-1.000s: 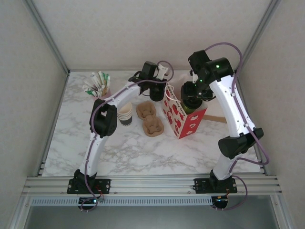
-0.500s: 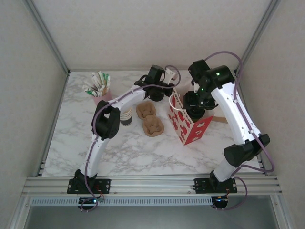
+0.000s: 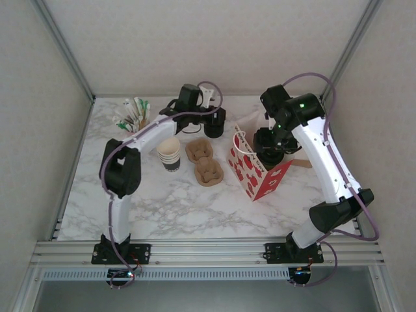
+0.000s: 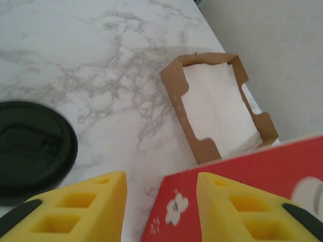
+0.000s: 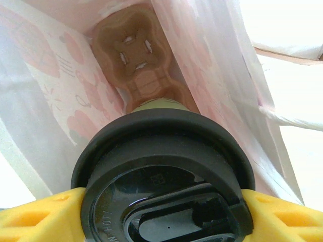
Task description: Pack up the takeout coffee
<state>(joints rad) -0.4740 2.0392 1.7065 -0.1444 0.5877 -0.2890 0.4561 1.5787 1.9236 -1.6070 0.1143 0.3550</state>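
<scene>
Where my left hand has gone: it has swung back from the rim of the bag. Its fingers are apart with nothing between them. Spare lids sit just to its left and a napkin tray lies ahead on the desk.
Right hand: clenched on the takeout coffee, a finger on each side of the lid, and lower inside the bag than a second ago.
Coffee: lidded, in my right hand, between the bag's walls, above the cup carrier at the bottom.
Bag: shifted rightward, now standing without my left hand.
Meaning: I judge seating the cup in the carrier remains.
</scene>
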